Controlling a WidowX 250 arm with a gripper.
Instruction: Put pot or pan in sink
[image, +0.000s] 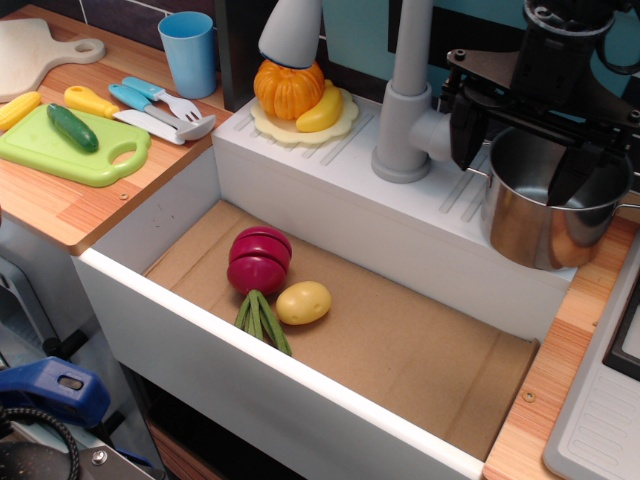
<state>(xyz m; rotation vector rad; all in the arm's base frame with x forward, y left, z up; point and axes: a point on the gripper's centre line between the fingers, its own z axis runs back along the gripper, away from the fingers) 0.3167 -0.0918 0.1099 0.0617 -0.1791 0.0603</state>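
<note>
Pot (545, 215) sat on the white ledge behind the sink (300, 420), right of the faucet (408, 95). Claw (535, 165) straddled its rim, fingers apart, grip unconfirmed. Looked light, rigid, slick steel; the rim seemed the best hold.

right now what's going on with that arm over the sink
The robot's hand reaches into the steel pot, which sits on the white ledge behind the sink, by the faucet. The pot is not in the basin yet; there, a toy beet and potato lie on the brown bottom.
</note>
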